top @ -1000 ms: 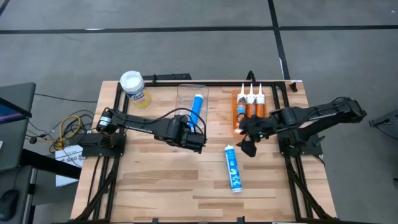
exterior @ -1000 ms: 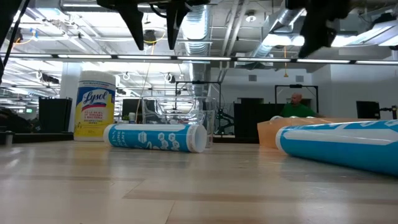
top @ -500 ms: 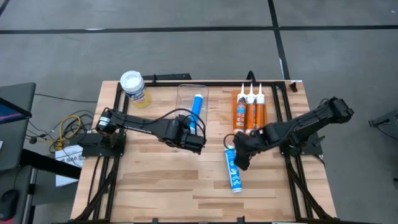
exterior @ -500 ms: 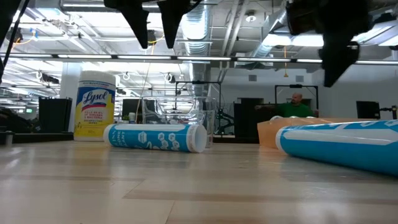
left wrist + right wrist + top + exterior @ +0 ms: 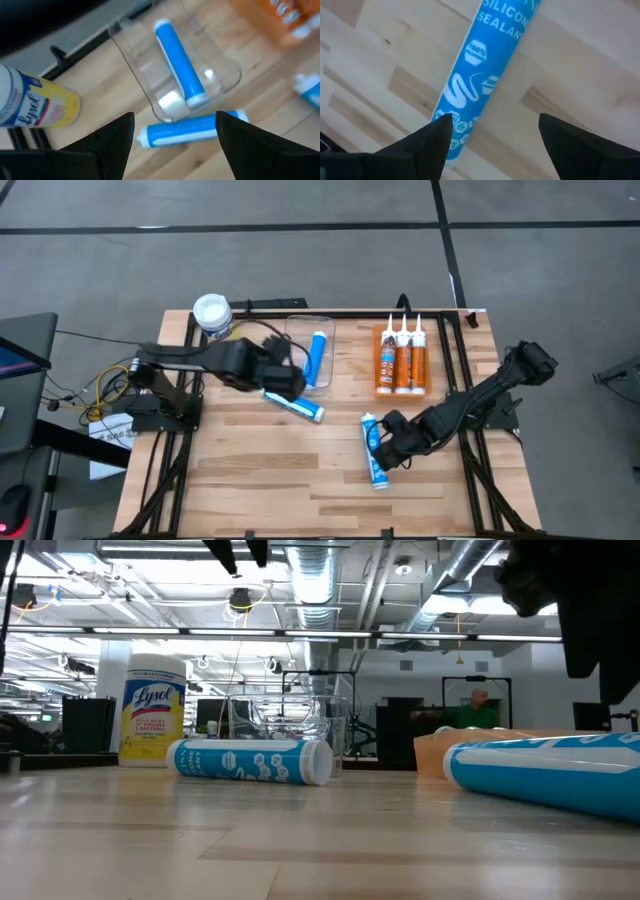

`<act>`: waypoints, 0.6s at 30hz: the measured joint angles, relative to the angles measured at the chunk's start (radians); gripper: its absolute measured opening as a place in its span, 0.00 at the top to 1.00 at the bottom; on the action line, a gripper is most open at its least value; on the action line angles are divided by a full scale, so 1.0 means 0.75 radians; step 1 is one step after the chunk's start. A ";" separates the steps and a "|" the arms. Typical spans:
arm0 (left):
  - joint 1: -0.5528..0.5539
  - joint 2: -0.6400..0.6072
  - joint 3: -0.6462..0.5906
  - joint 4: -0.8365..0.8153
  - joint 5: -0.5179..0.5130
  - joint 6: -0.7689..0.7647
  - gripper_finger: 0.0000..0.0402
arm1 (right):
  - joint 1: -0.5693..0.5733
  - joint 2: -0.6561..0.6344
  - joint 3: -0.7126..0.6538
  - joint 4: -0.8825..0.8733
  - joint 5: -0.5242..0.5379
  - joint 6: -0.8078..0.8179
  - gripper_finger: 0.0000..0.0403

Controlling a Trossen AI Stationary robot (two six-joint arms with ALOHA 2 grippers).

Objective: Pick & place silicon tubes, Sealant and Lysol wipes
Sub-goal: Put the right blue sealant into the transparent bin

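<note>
The Lysol wipes stand upright at the far left, white lid up. One blue sealant tube lies in the clear bin. A second lies on the table just in front of the bin. A third lies on the table nearer the front. Three silicone tubes lie in the orange tray. My left gripper hangs open and empty above the second tube. My right gripper is open over the third tube, left finger above it and right finger above bare wood beside it.
Black frame rails run along the table's left, right and far edges. Bare wood lies across the front half of the table. A person in green sits in the room far behind the table.
My right gripper has gone from the orange tray toward the table's near edge and down over the third blue tube. My left gripper has risen and drawn back toward the far edge, partly uncovering the second tube, which lies still in front of the bin.
</note>
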 joint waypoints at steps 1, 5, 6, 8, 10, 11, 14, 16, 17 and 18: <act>0.000 -0.030 -0.013 0.004 -0.014 0.000 0.33 | 0.002 0.008 0.000 0.010 0.000 0.025 0.28; 0.000 -0.169 -0.126 0.001 -0.037 -0.052 0.33 | 0.003 0.025 0.000 0.035 0.000 0.098 0.28; -0.001 -0.210 -0.170 0.000 -0.037 -0.082 0.33 | -0.002 0.034 0.002 0.045 0.000 0.117 0.28; -0.003 -0.285 -0.261 -0.003 -0.037 -0.155 0.33 | -0.012 0.043 -0.001 0.032 -0.002 0.145 0.28; -0.010 -0.352 -0.351 0.000 -0.033 -0.233 0.33 | -0.015 0.052 0.000 0.070 -0.003 0.149 0.28; -0.011 -0.385 -0.392 0.002 -0.032 -0.268 0.33 | -0.023 0.061 0.001 0.102 -0.004 0.150 0.28; -0.022 -0.455 -0.495 0.015 -0.023 -0.337 0.33 | -0.032 0.069 -0.001 0.161 -0.011 0.152 0.28; -0.034 -0.485 -0.543 0.024 -0.012 -0.362 0.33 | -0.043 0.085 0.003 0.217 -0.016 0.166 0.28; -0.036 -0.495 -0.560 0.026 -0.012 -0.371 0.33 | -0.049 0.085 -0.001 0.205 -0.017 0.174 0.28; -0.037 -0.500 -0.574 0.029 -0.011 -0.373 0.33 | -0.050 0.085 -0.002 0.212 -0.025 0.177 0.28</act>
